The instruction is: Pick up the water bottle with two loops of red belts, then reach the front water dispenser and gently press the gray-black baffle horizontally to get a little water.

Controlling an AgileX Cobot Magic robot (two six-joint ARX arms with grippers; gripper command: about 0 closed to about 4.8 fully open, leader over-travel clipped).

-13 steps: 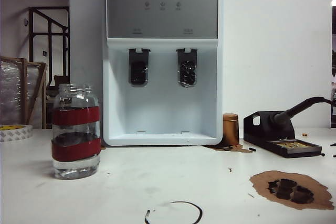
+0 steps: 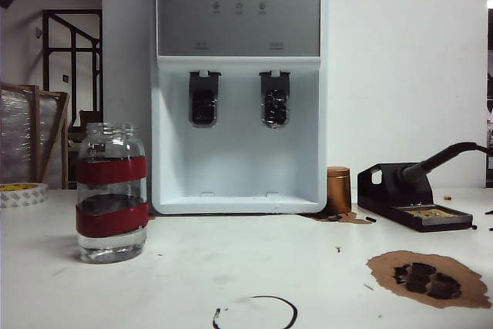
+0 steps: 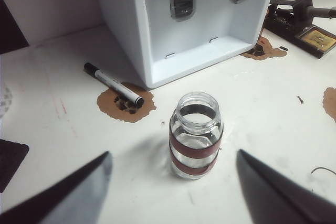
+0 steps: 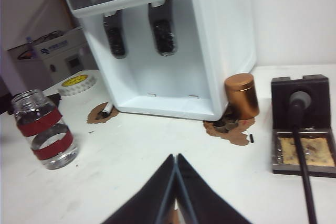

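Left gripper wide open, near the bottle, not touching. Right gripper pinched shut, empty. Marker beside the dispenser, off to the side.

Exterior view sits low at the table's near edge, facing the water dispenser head-on; both wrist views look down on it obliquely from nearer

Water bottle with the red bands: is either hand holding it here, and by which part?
Nothing is held. The left hand is open, its fingers apart from the water bottle, which stands on the table. The right hand is shut and empty.
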